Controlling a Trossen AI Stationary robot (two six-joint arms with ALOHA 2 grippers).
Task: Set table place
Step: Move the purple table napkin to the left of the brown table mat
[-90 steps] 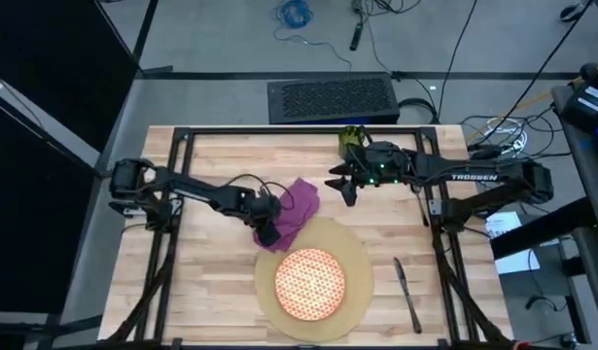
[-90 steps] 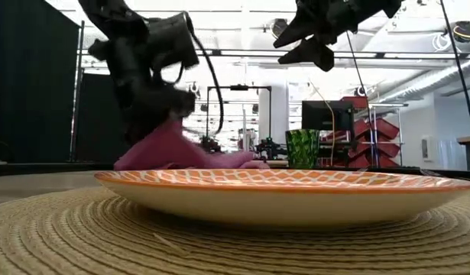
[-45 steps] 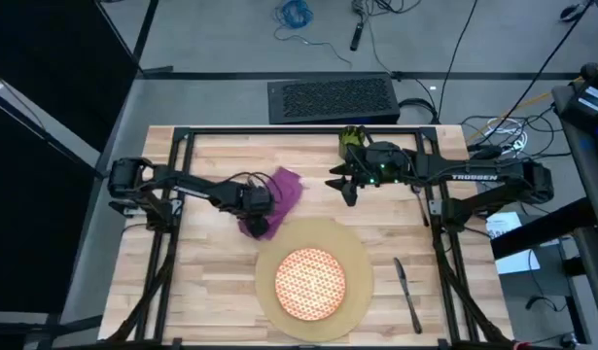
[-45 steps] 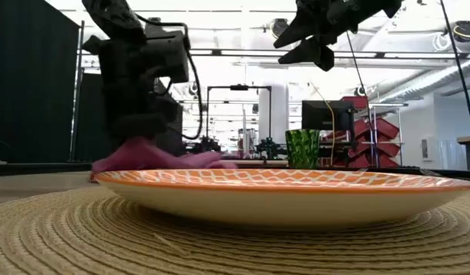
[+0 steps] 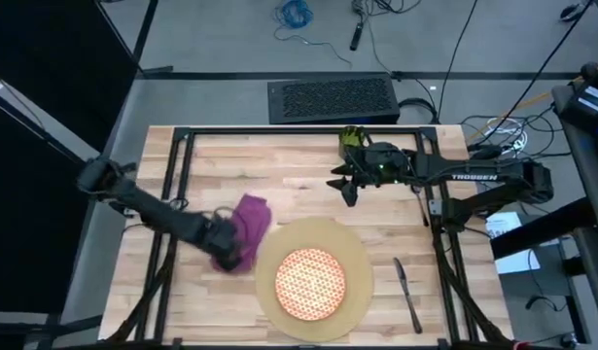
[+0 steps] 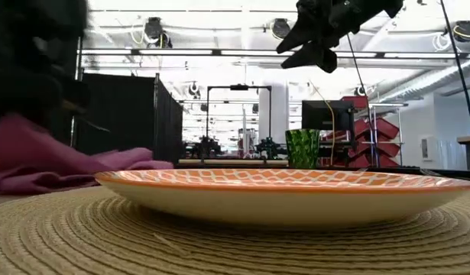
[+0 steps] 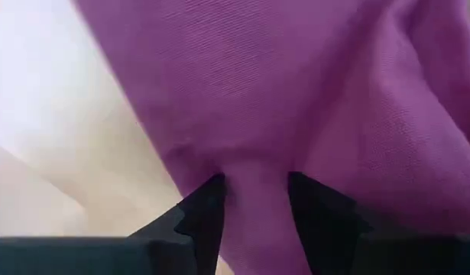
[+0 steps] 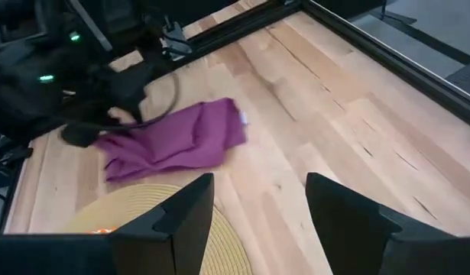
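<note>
While L fingers [image 7: 254, 200] pinch napkin [image 5: 245, 229] beside mat [image 5: 357, 255] edge, R fingers [image 8: 257, 202] hover wide.

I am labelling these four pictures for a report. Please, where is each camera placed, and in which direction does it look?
High view: above the table, looking straight down; both arms show.
Low view: at tabletop height beside the mat, looking level across the plate; the right gripper hangs above.
Left wrist view: on the left arm, fingers pinching the napkin.
Right wrist view: on the right arm, its open fingers over the wood.
All four share the napkin.
</note>
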